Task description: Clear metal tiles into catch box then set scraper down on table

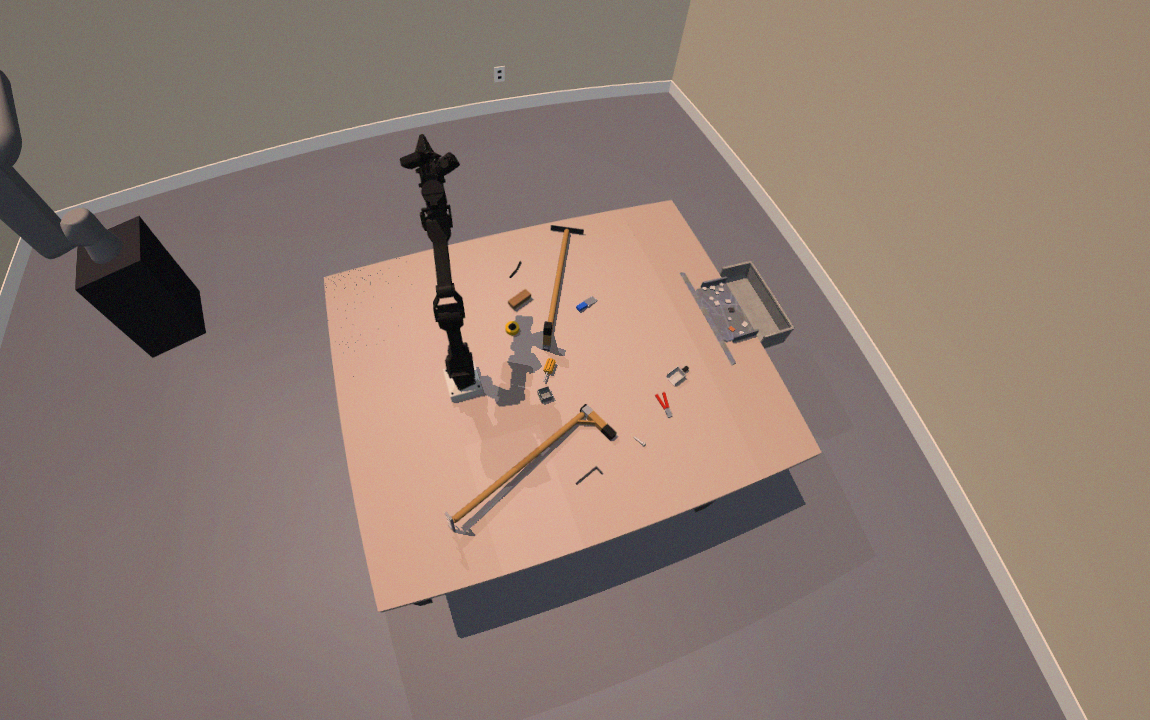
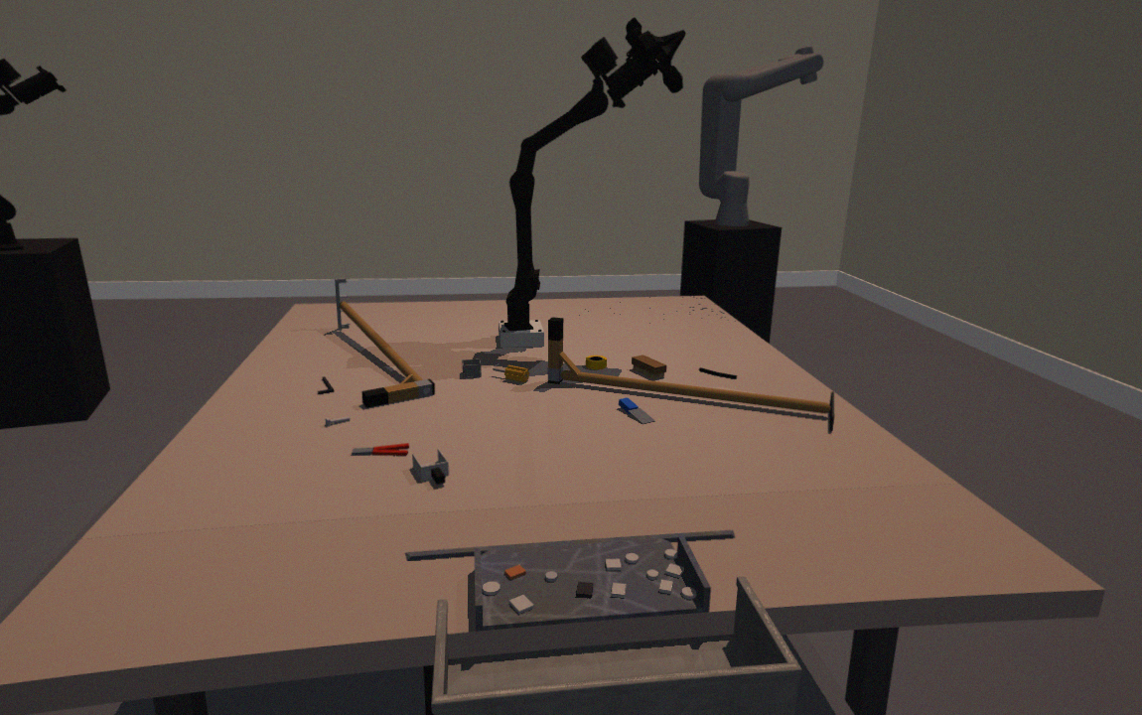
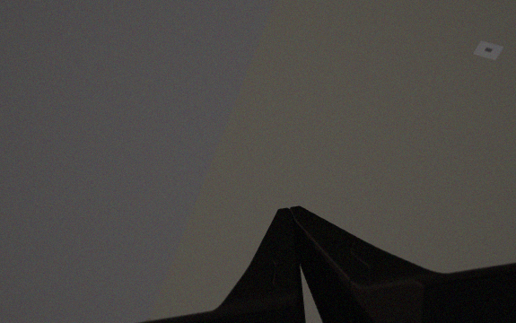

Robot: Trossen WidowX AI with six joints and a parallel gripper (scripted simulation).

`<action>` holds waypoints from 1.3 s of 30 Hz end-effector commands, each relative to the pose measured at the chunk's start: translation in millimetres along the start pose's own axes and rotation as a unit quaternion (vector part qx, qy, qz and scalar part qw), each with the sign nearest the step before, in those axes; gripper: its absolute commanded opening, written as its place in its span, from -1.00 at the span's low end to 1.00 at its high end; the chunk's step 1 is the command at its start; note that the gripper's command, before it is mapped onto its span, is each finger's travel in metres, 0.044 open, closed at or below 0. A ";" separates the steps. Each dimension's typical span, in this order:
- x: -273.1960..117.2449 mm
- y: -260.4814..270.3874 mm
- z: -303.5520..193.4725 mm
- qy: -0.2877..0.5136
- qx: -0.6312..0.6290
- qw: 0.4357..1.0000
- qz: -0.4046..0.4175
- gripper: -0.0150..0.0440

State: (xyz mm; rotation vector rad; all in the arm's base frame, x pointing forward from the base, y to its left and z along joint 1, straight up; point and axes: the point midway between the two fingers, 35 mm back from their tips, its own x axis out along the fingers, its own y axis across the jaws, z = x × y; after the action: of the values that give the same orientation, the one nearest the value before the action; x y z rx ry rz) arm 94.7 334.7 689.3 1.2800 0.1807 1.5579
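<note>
My gripper is shut and empty, raised high above the table. Two long wooden-shafted tools lie on the table. One tool has a wide black head; the other has a grey metal head. Which is the scraper I cannot tell for certain. The steel plate at the far end bears several pale tiles, an orange piece and a dark piece. The catch box sits just past the plate, beyond the table edge; no tiles show in its visible part.
Between the tools and plate lie a blue-handled tool, red-handled pliers and a grey bracket-like part. A brown block, a yellow ring and an orange item lie nearer the arm's base.
</note>
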 end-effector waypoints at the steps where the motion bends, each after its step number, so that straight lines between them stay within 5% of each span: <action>1: 1.0 -11.7 2.7 -0.003 -0.014 1.000 -0.017 -0.49; 39: -7.7 -105.5 42.5 -0.013 -0.134 0.978 -0.162 -0.49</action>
State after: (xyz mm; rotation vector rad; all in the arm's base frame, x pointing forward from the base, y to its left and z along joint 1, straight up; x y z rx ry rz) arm 183.4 352.8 637.2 1.0242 0.1481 1.2662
